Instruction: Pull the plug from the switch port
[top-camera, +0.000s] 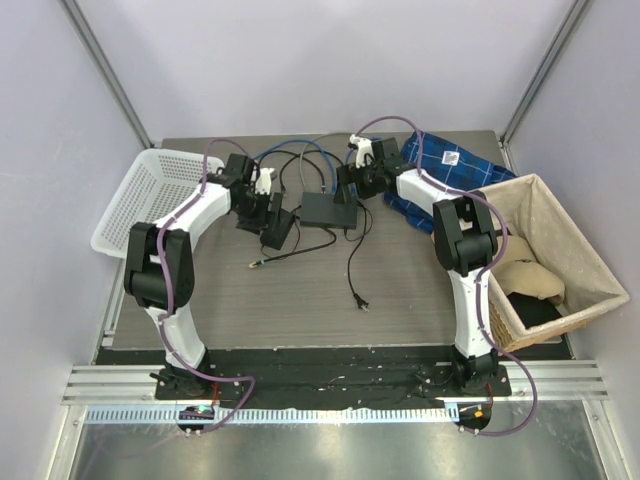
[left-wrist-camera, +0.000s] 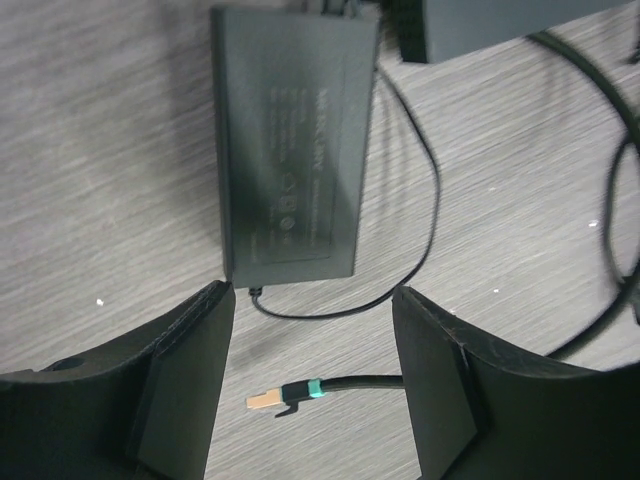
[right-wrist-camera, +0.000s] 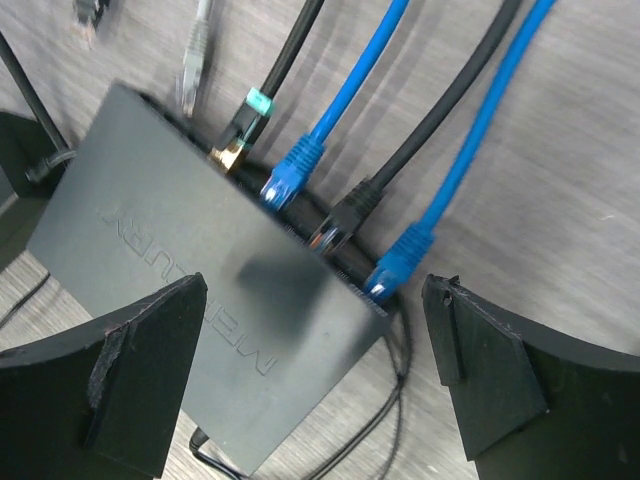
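The dark grey switch (top-camera: 328, 210) lies at the table's back middle. In the right wrist view its port edge (right-wrist-camera: 300, 215) holds a black plug with a teal band (right-wrist-camera: 240, 130), a blue plug (right-wrist-camera: 285, 180), a black plug (right-wrist-camera: 345, 215) and another blue plug (right-wrist-camera: 397, 268). My right gripper (right-wrist-camera: 315, 285) is open and hovers over the switch's near corner, touching nothing; it also shows in the top view (top-camera: 352, 185). My left gripper (left-wrist-camera: 312, 295) is open over the table, left of the switch (top-camera: 266, 218). A loose gold-tipped plug (left-wrist-camera: 285, 398) lies below its fingers.
The black power brick (left-wrist-camera: 290, 140) with a thin black cord lies just ahead of my left gripper. A white basket (top-camera: 150, 195) stands at the left and a lined basket (top-camera: 590, 265) at the right. A blue plaid cloth (top-camera: 450, 170) lies back right. Another loose cable end (top-camera: 362, 303) lies mid-table.
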